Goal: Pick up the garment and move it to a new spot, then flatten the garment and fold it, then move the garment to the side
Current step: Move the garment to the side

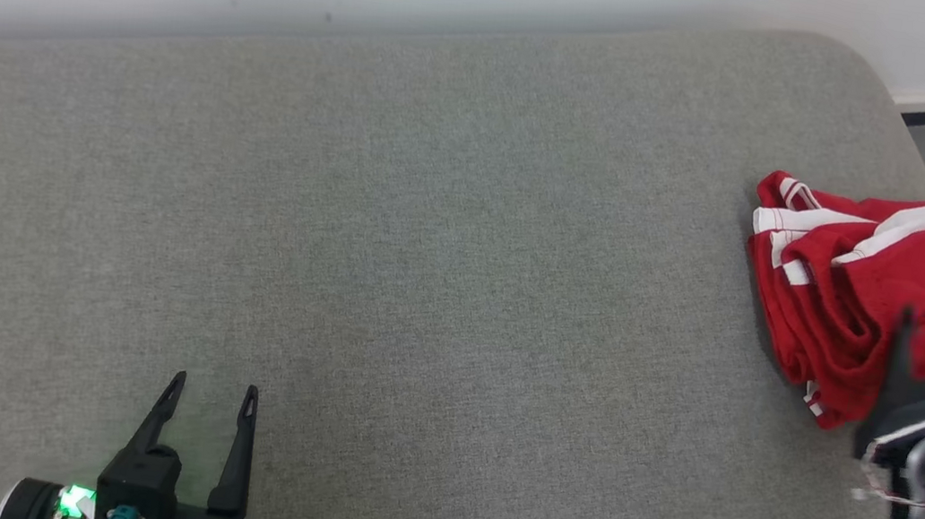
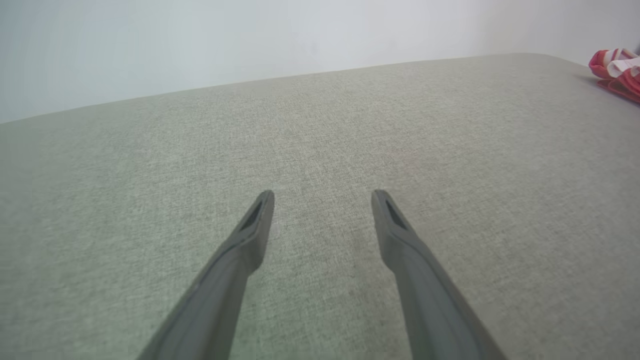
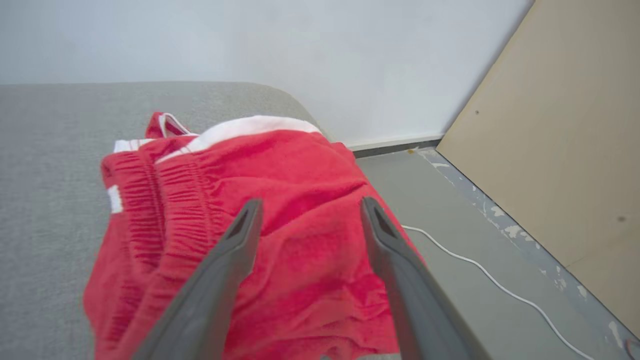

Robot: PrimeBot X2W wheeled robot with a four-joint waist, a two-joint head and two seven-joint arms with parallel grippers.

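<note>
Left end effector (image 1: 216, 383) over grey fabric surface (image 1: 457, 295).

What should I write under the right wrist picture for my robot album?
Open right gripper over the bundled red garment at the edge of the grey cushion.

This looks like a plain test room, not a furnished home, though it is not fully certain. A wide grey padded surface (image 1: 428, 246) covered in woven fabric, like a mattress or a large cushion, stands against a bare white wall (image 3: 250, 40). Beside it the grey floor (image 3: 450, 210) has chipped paint (image 3: 500, 220) along its edge. A loose white cable (image 3: 480, 272) lies there, and a plain beige board (image 3: 565, 150) closes the side.
</note>
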